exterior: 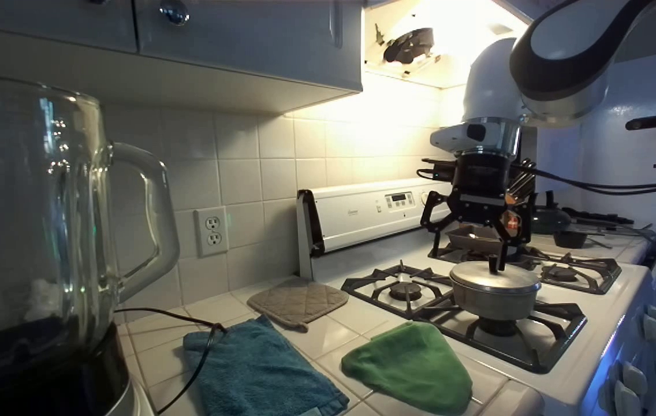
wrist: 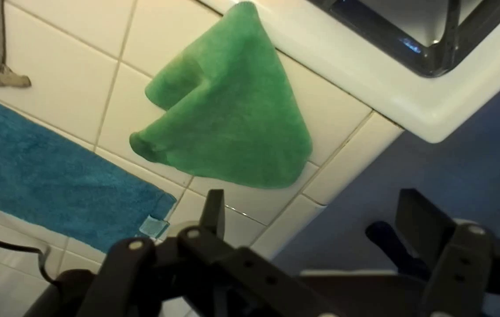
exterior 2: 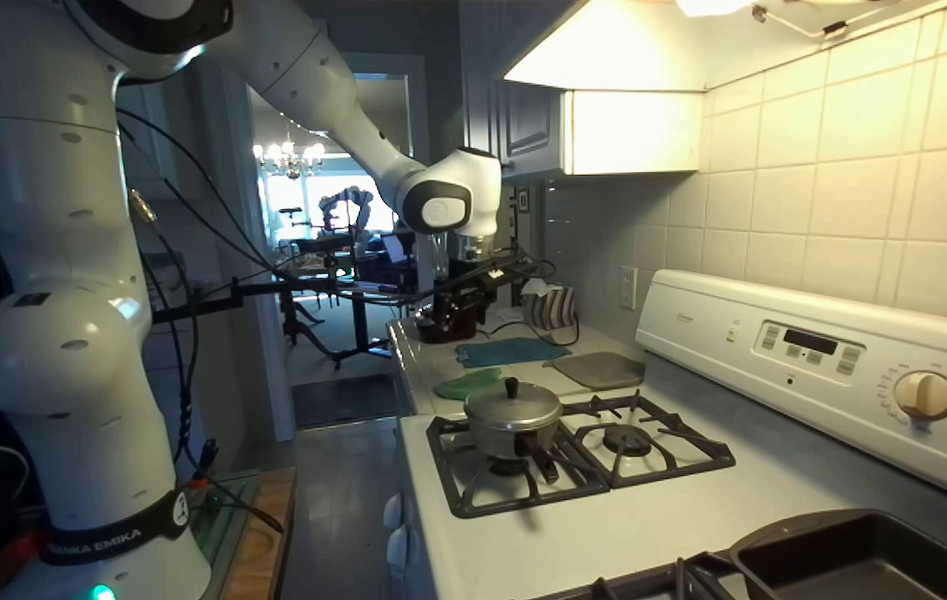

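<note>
My gripper (wrist: pixel 311 198) stands open in the wrist view, with nothing between its fingers. Below it in that view lies the front edge of the tiled counter, with dark floor beyond. Just ahead of the fingertips is a crumpled green cloth (wrist: pixel 232 119), untouched, lying flat near the stove corner. A folded blue towel (wrist: pixel 56 176) rests to its left. In an exterior view the gripper (exterior: pixel 469 257) overlaps a lidded metal pot (exterior: pixel 492 297); whether they are close cannot be judged from there. That pot, with its dark handle, sits on a burner in both exterior views.
A grey quilted pot holder (exterior: pixel 299 300) lies by the wall. The glass blender (exterior: pixel 33 231) stands at the counter's near end, a black cord (exterior: pixel 189 370) trailing across the tiles. On the white stove are black grates (exterior 2: pixel 648 442) and a dark baking pan (exterior 2: pixel 874 550). Cabinets overhang the counter.
</note>
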Motion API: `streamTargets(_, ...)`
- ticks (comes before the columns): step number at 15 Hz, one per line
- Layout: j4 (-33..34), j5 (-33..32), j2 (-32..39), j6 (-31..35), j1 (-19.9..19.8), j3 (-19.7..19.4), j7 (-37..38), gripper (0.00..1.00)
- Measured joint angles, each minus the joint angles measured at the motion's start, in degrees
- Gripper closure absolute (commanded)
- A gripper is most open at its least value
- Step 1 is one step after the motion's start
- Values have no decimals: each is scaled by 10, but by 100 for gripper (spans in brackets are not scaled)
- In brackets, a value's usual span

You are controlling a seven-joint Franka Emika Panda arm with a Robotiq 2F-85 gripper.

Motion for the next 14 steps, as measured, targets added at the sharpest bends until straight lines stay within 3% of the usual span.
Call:
streamTargets(4, 19, 10, 17, -23, -1, 11, -66, 0)
streamTargets(14, 40, 19, 56, 8, 1, 45, -48, 0)
